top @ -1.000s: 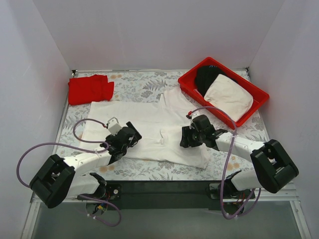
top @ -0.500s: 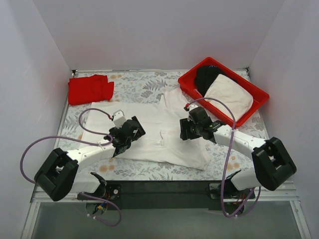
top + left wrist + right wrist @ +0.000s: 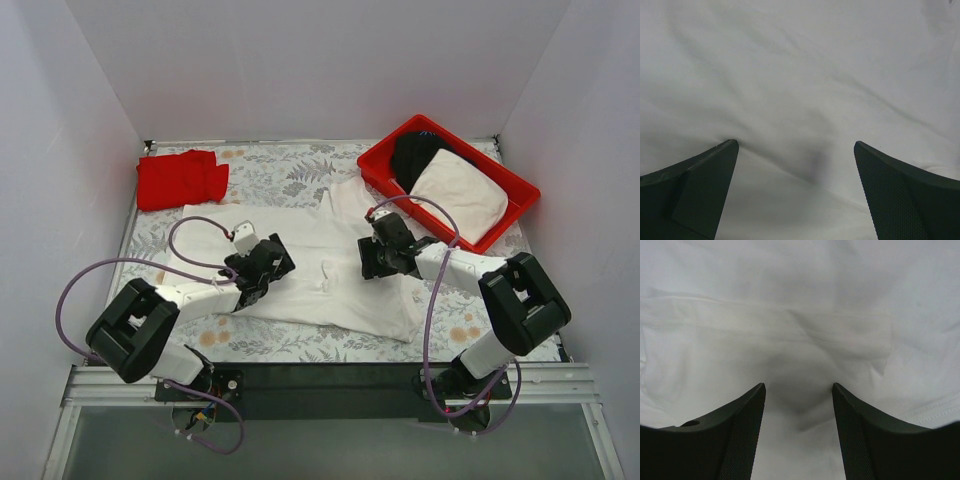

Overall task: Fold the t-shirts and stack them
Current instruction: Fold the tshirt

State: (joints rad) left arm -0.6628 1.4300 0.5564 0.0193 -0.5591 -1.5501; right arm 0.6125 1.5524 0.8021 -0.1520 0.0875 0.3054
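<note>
Both arms have reached farther out over the white t-shirt than a second ago. The left gripper has slid out toward the shirt's middle, and the right gripper has shifted a little farther from its base.

The left jaws stand wide apart, with only wrinkled white cloth between and ahead of them, and they grip nothing. The right jaws are also parted, more narrowly, over a folded seam of the same shirt that runs across just ahead of the fingertips; they hold nothing either.

The shirt lies spread flat on the floral table, under both pairs of jaws. A folded red t-shirt lies well beyond the left jaws, off to their left. Beyond the right jaws, to their right, a red tray holds a black garment and an off-white garment.
</note>
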